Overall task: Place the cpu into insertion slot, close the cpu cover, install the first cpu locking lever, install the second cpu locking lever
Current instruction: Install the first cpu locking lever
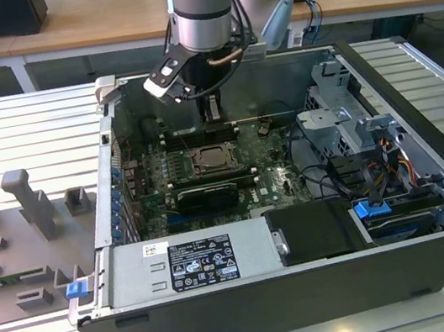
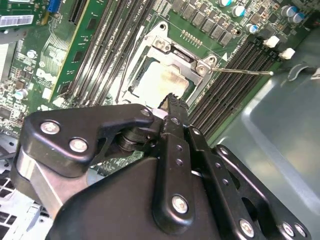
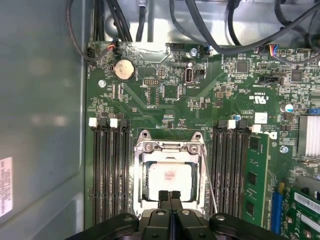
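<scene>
The gripper (image 3: 170,196) hangs over the green motherboard (image 3: 175,95), fingers pressed together on nothing, tips at the edge of the cpu cover (image 3: 141,170); the cpu (image 3: 168,176) lies in the insertion slot (image 3: 140,194), framed by that flat-lying cover; a thin wire lever (image 3: 210,185) runs just beside it.

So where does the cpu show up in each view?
Exterior view: cpu near picture centre, beneath the end effector.
First wrist view: cpu just beyond the shut end effector's tips.
Second wrist view: cpu past those tips.
Shared landmark: the silvery cpu cover framing it.
</scene>
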`<state>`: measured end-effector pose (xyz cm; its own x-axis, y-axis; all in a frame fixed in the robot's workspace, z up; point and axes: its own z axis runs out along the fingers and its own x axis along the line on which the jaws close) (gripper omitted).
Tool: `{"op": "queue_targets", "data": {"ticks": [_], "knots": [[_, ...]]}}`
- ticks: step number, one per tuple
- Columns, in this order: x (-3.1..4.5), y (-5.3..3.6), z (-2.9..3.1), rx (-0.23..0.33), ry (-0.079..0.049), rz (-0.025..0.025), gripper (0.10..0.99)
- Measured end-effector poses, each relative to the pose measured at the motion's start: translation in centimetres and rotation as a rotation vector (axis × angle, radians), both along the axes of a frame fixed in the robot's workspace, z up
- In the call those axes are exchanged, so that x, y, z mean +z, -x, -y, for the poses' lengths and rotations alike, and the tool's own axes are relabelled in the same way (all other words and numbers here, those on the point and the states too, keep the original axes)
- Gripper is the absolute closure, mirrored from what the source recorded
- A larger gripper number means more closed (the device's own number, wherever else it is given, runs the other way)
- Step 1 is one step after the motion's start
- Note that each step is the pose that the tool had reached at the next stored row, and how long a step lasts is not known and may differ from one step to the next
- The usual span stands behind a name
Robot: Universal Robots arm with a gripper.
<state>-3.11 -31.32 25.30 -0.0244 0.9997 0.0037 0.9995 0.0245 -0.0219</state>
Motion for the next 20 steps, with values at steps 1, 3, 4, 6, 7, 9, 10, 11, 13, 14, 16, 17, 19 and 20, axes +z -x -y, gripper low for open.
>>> {"op": "queue_targets", "data": {"ticks": [1,3,4,6,7,9,10,11,13,14,16,17,19,20], "knots": [[0.17,0.0,0.0,0.0,0.0,0.0,0.98],[0.39,0.0,0.0,0.0,0.0,0.0,0.98],[0.38,0.0,-0.01,0.0,0.0,0.0,0.98],[0.48,0.0,0.0,0.0,0.0,-0.0001,0.98],[0.65,0.01,0.0,0.0,0.0,0.0,0.98],[1.03,0.01,0.0,0.0,0.0,0.0,0.98],[1.18,0.01,0.0,0.0,0.0,0.0,0.98],[1.22,0.01,-0.03,0.002,0.0,0.0001,0.98],[1.22,0.01,-0.07,0.053,0.0,0.0,0.98],[1.21,0.01,-0.08,0.068,0.0,0.0,0.98],[1.19,-0.02,-0.08,0.108,0.0,-0.0001,0.98],[1.18,-0.03,-0.08,0.118,0.0,-0.0001,0.98],[1.14,-0.04,-0.08,0.139,0.0,0.0029,0.98],[1.14,-0.04,-0.08,0.15,0.0,0.0067,0.98]]}}
